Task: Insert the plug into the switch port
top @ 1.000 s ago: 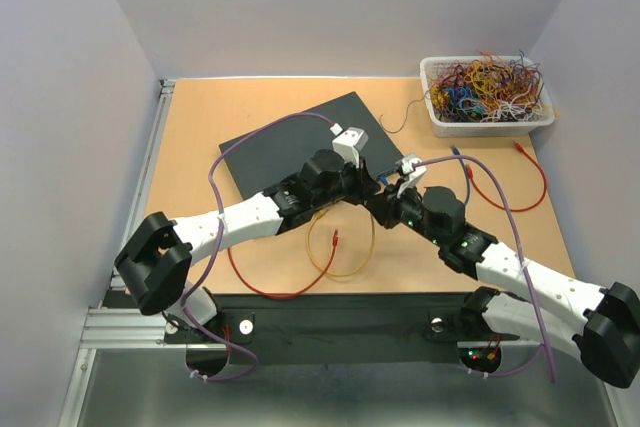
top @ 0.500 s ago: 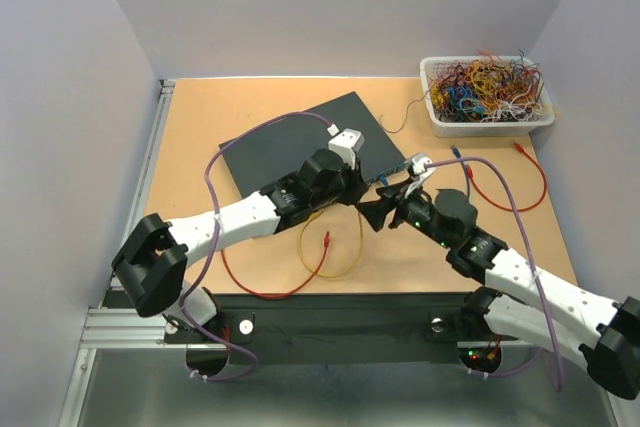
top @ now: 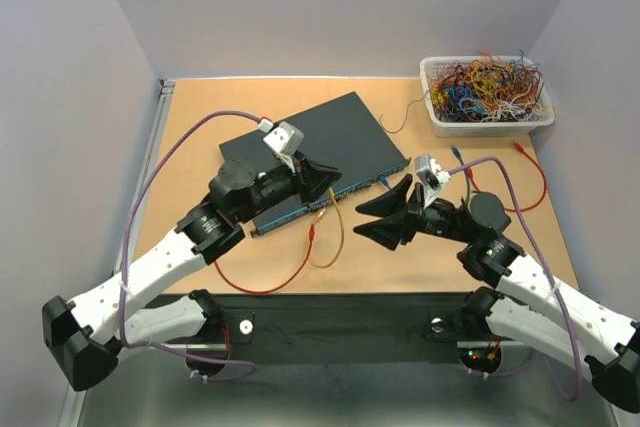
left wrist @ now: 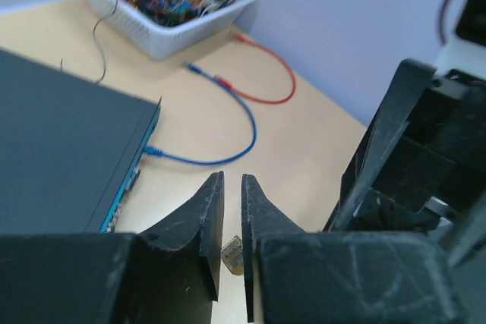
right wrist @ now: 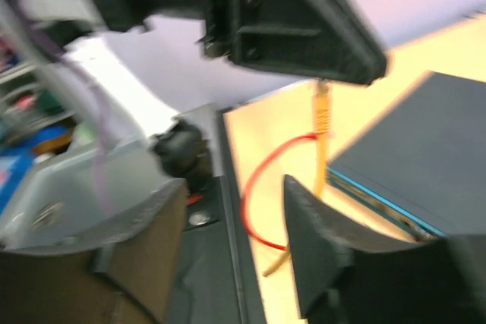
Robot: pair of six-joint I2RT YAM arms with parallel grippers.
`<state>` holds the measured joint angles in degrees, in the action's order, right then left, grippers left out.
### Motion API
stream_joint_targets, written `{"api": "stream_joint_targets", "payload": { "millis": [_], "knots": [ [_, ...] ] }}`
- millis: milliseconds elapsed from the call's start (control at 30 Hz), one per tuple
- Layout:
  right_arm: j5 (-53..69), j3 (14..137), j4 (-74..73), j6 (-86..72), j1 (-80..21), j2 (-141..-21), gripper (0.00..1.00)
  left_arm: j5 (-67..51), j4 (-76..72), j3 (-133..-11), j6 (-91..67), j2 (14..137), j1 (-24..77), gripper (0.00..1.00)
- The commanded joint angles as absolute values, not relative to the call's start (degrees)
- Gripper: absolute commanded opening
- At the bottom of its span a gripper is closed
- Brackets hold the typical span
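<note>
Our left claw (left wrist: 230, 181) pinches the plug (left wrist: 232, 253) of the yellow cable (right wrist: 322, 115); our right claw (top: 372, 219) gapes empty. The switch port row (left wrist: 129, 184) lies at nine o'clock of the plug, so we should square it up, then push straight.

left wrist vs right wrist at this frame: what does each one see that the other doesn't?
Left wrist only: the white basket of wires, a blue cable reaching the switch front face, and the clear plug pinched in the left pincer. Right wrist only: the yellow cable hanging from that pincer, a looped red cable, and the right pincer open, empty. Both: the dark switch and the opposite arm's pincer.
</note>
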<state>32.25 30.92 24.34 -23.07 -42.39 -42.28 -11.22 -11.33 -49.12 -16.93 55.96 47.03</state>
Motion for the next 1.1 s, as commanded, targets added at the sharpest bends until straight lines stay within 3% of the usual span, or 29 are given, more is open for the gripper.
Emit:
{"api": "stream_joint_targets", "payload": {
  "millis": [0, 367, 600, 1067],
  "knots": [
    [43.59, 34.89, 33.21, -27.41, -42.45, -44.38, 0.55, -20.90, -18.27, -47.29, -15.99, 50.63, 46.23, 0.00],
    [48.95, 40.25, 42.27, -31.99, -42.54, -52.02, 0.46, -36.29, -28.03, -42.28, -18.37, 42.02, 46.32, 0.00],
    [51.94, 42.01, 49.74, -37.26, -42.45, -59.06, 0.41, -37.53, -30.58, -41.22, -18.98, 41.40, 46.41, 0.00],
    [52.82, 41.57, 56.78, -42.54, -42.80, -62.05, 0.35, -38.76, -34.89, -40.34, -20.21, 43.24, 46.32, 0.00]
  ]
}}
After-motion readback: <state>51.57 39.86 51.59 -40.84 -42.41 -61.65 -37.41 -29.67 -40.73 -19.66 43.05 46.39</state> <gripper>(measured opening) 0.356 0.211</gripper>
